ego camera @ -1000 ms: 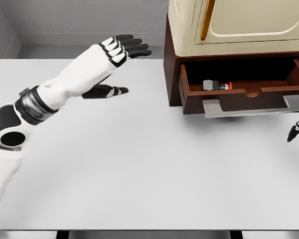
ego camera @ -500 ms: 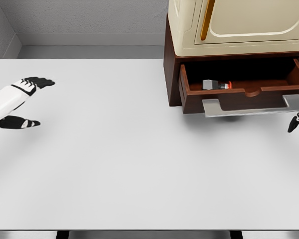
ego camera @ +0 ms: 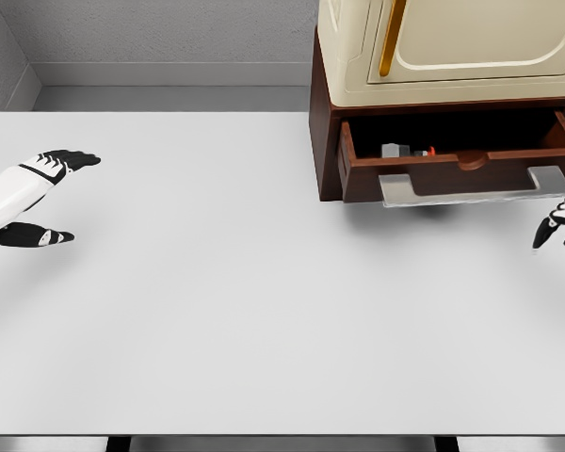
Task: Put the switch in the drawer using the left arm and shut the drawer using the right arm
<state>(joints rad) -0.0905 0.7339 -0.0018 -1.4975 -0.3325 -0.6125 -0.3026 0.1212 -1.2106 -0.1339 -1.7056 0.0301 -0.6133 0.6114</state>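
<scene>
Switch lies inside the drawer, toward its left half, mostly hidden behind the drawer's front panel; only a grey top and a small red tip beside it show above the panel's edge. No brand, label or writing can be read on it, nor on anything else in view.

The drawer, dark reddish-brown wood, stands partly open from the brown base of a cabinet whose upper part is cream-coloured with a gold vertical handle on its door. A flat grey metal handle runs along the lower front of the drawer and casts a shadow on the white desk just beneath it. The cabinet sits at the far right of the desk, at its back edge.

The left hand shows at the left edge, well apart from the cabinet, hovering over the desk. Its black-tipped fingers stretch out toward the right with the thumb held apart below them; they are released and grasp nothing.

The right hand is only partly in view at the right edge, below and just to the right of the drawer handle's right end, touching it and pushing the drawer in. A few white and black finger segments point downward; whether these fingers are released or clenched cannot be told from what shows
</scene>
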